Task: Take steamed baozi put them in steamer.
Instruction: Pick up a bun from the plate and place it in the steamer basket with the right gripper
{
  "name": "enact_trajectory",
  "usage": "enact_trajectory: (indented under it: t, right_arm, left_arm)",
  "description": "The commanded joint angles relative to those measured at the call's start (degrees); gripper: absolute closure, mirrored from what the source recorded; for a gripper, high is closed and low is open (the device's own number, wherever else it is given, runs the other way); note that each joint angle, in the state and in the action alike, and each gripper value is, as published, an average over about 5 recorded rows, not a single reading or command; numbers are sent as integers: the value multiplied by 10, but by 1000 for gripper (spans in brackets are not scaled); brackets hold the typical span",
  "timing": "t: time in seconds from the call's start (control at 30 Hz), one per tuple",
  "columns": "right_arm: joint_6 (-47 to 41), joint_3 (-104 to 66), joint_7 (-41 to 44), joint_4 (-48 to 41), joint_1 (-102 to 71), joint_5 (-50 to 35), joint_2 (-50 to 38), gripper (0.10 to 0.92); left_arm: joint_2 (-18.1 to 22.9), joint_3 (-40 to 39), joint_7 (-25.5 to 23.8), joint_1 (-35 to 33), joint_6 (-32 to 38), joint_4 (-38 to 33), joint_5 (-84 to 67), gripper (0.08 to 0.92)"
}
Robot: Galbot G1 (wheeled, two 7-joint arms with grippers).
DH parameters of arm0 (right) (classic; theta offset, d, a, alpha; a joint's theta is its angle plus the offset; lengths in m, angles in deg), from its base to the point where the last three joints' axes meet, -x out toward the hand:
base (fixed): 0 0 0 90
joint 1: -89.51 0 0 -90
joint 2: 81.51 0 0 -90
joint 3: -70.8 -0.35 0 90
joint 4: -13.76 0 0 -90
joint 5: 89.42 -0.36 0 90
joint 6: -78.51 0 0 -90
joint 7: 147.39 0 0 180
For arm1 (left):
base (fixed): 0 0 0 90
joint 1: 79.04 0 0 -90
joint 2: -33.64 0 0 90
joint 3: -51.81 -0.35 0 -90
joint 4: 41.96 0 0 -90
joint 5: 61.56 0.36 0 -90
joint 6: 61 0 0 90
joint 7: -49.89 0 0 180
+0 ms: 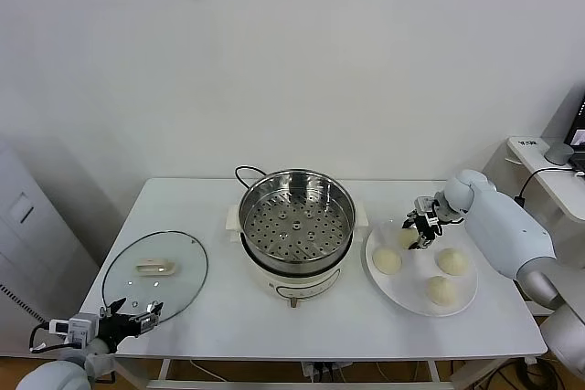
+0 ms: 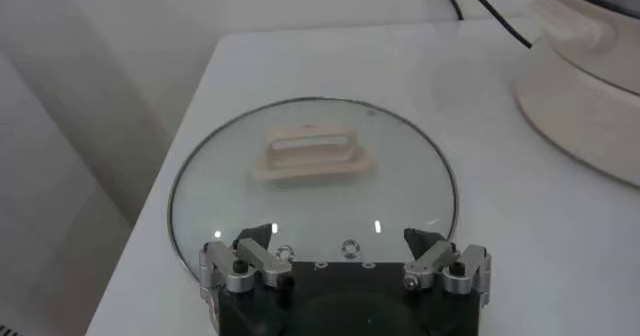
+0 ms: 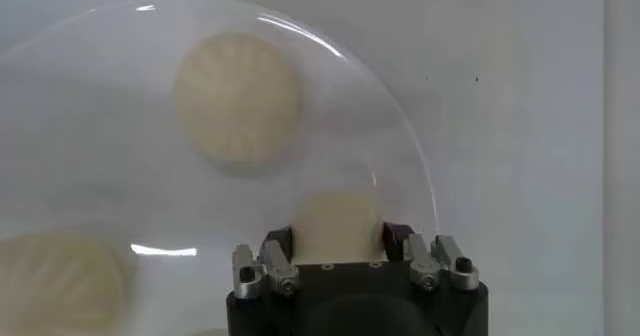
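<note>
The steel steamer [image 1: 295,216] stands on its white cooker base at the table's middle. To its right a white plate [image 1: 409,302] carries several steamed baozi. Three lie free [image 1: 388,261] [image 1: 452,261] [image 1: 442,290]. My right gripper [image 1: 419,235] is down at the plate's far left edge, shut on another baozi [image 3: 338,220]; its dark fingers [image 3: 397,236] press both sides of that bun. Two free buns [image 3: 237,96] [image 3: 60,283] also show in the right wrist view. My left gripper [image 1: 132,310] rests open at the front left corner.
A round glass lid [image 1: 155,271] with a white handle lies flat on the table's left, just ahead of the left gripper [image 2: 345,240]. The cooker's black cord [image 1: 245,171] loops behind the steamer. A side table stands at the far right.
</note>
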Motion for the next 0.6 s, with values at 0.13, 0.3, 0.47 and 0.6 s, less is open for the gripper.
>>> enact_trajectory:
  t: [0.13, 0.3, 0.47, 0.6]
  right_arm:
    - [-7, 27, 9, 46, 9, -32, -24, 486]
    - [-17, 111, 22, 132, 74, -96, -78, 498]
    - [-20, 222, 31, 218, 183, -167, -125, 499]
    - [-6, 278, 33, 271, 270, -201, -123, 499]
  left_arm:
    - [6, 1, 2, 1, -4, -7, 2, 177]
    - [9, 2, 2, -2, -6, -13, 4, 177]
    - [10, 4, 3, -2, -5, -17, 4, 177]
    - [9, 3, 3, -2, -5, -17, 5, 177]
